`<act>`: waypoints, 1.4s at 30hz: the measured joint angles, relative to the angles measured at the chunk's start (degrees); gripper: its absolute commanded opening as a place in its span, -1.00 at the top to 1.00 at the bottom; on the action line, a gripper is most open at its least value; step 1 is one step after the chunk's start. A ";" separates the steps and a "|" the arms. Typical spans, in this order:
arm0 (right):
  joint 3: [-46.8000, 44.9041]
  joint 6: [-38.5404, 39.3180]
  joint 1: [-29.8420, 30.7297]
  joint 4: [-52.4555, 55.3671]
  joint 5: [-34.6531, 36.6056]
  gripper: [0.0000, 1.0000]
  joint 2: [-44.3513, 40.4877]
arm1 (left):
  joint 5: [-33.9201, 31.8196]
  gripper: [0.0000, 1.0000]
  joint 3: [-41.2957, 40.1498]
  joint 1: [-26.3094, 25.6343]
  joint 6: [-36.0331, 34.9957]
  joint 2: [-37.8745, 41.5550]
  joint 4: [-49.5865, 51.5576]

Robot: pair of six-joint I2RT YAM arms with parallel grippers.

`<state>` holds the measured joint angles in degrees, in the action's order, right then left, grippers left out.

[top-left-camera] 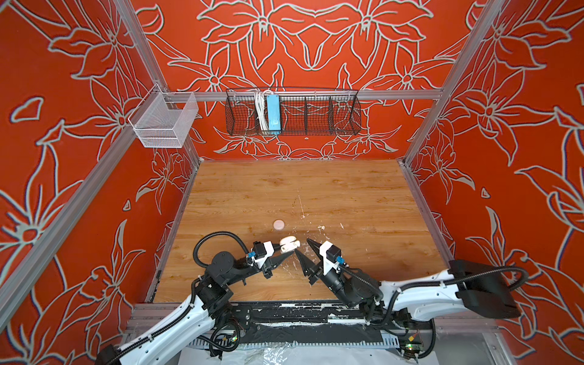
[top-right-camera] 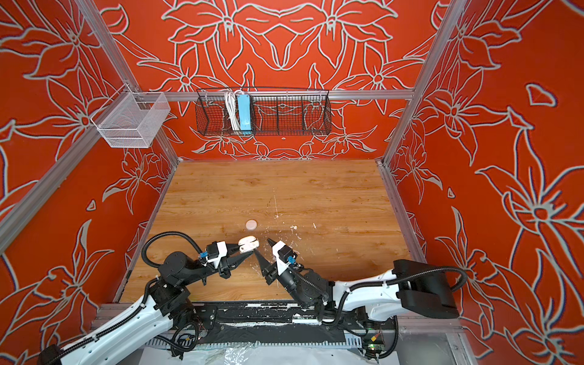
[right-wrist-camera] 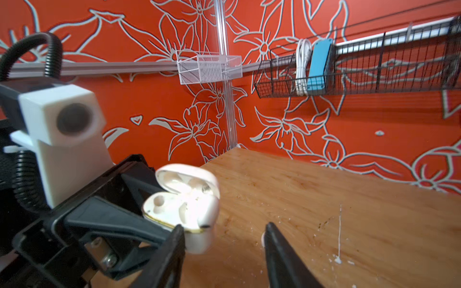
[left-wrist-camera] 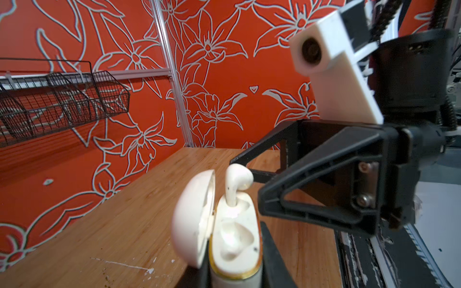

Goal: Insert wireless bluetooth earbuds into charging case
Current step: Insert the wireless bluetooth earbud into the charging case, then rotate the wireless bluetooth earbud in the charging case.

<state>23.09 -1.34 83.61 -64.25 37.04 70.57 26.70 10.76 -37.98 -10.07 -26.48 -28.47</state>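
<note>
I've L claw (top-left-camera: 289, 249) clamped on open case (left-wrist-camera: 234, 239) to steady it. Bud (left-wrist-camera: 238, 179) stands stem-down in case socket, prob not fully seated. R claw (right-wrist-camera: 222, 232) jaws apart, just beside case.

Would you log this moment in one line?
left fingers: shut on case; right fingers: open beside case; earbud: stem in slot; lid: open

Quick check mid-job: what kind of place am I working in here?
Probably a purpose-built robot test booth: silver aluminium rails and red floral-printed wall panels enclose a wood-grain tabletop, with a black wire basket hung on the back rail.
</note>
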 measured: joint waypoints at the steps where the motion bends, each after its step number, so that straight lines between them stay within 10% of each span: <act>1: 0.00 -0.39 0.00 2.25 -0.02 -0.20 -1.51 | 0.00 1.00 0.00 0.00 -0.04 0.00 -0.46; 12: 2.60 -6.47 -1.49 25.29 1.70 0.05 -20.28 | 1.03 1.00 0.04 0.00 -1.25 -0.98 -1.18; 42: 8.04 -12.37 -3.04 35.65 -6.47 0.21 -13.79 | 2.12 1.00 0.04 0.00 -1.95 -1.05 -1.18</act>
<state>31.14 -13.72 80.58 -28.60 30.57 56.77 28.82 10.81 -37.98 -12.01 -27.53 -29.65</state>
